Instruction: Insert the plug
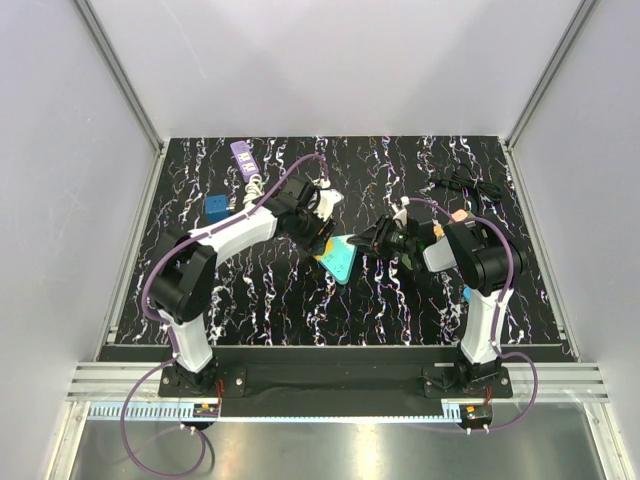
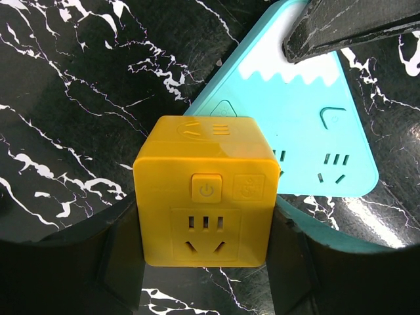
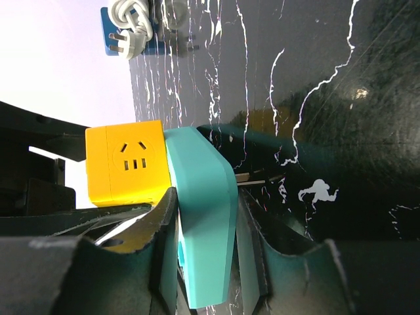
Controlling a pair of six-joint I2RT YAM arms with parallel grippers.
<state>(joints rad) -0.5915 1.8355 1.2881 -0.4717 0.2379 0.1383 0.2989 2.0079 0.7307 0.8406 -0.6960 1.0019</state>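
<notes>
The plug is a yellow cube adapter point(image 2: 205, 190) with a power button and socket holes on its near face. My left gripper point(image 2: 205, 266) is shut on its two sides. The cube's far face presses against the flat face of a teal triangular power strip point(image 2: 308, 131); its prongs are hidden. In the right wrist view the teal strip point(image 3: 203, 216) stands on edge between the pads of my right gripper point(image 3: 207, 256), with the yellow cube point(image 3: 125, 164) against its left face. From above, both grippers meet mid-table at the teal strip point(image 1: 340, 258).
At the back left are a purple power strip point(image 1: 242, 153), a blue cube point(image 1: 216, 208) and a coiled white cable point(image 1: 255, 185). A black cable point(image 1: 465, 183) lies at the back right. Grey walls enclose the table.
</notes>
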